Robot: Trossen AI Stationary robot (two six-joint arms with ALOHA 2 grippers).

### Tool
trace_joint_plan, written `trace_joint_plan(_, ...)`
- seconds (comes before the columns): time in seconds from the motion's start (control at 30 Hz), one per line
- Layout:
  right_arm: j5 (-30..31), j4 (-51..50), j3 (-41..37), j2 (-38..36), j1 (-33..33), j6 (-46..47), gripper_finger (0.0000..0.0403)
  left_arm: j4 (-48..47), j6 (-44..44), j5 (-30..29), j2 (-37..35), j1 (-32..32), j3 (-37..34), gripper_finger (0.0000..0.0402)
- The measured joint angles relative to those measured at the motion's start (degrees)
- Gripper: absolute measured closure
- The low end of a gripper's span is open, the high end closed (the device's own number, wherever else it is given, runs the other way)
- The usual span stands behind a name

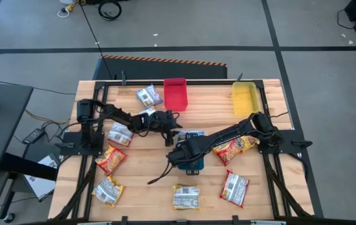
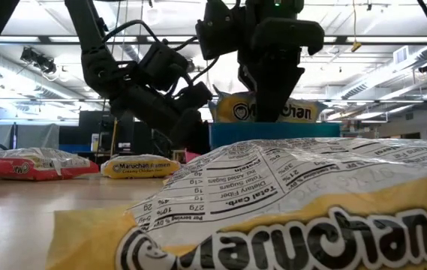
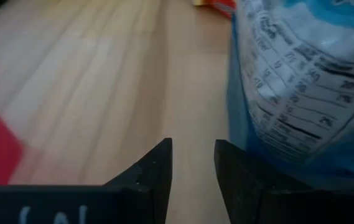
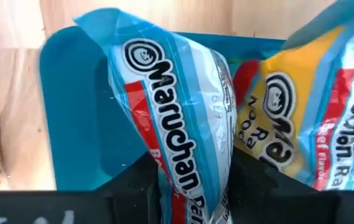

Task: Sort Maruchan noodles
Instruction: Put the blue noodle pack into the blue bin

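My right fingers (image 4: 192, 186) are clamped on a blue-silver Maruchan packet (image 4: 177, 124), which hangs directly over the blue tray (image 4: 77, 112) at mid-tabletop, its long axis running straight out from my grip. The drop lies right below, so my right arm is the nearer one. My left fingers (image 3: 192, 174) stand slightly apart, holding nothing, with another blue packet (image 3: 301, 87) just beside one finger.

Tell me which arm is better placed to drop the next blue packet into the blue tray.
Right. Its fingers clamp a blue Maruchan packet directly over the blue tray. The left gripper holds nothing and sits beside another blue packet.
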Motion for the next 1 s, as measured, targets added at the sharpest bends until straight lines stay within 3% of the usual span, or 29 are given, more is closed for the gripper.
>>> trace_joint_plan(0.13, 0.0, 0.1, 0.0, 0.0, -0.6, 0.4, 0.0261, -0.2, -0.1, 3.3, 0.0, -1.7, 0.0, 0.0276)
trace_joint_plan(0.43, -0.9, 0.7, 0.0, 0.0, -1.1, 1.2, 0.0261, -2.6, -0.6, 3.5, -0.7, -4.6, 0.0, 0.0276)
trace_joint_plan(0.67, 0.0, 0.5, 0.0, 0.0, -1.1, 0.6, 0.0250, -16.4, 0.8, 0.9, -7.7, -4.5, -0.1, 0.0276)
trace_joint_plan(1.0, 2.1, 0.5, 0.1, 0.0, -1.2, -1.1, 0.0196, -30.5, 0.8, -2.8, -16.2, -4.6, -0.1, 0.0276)
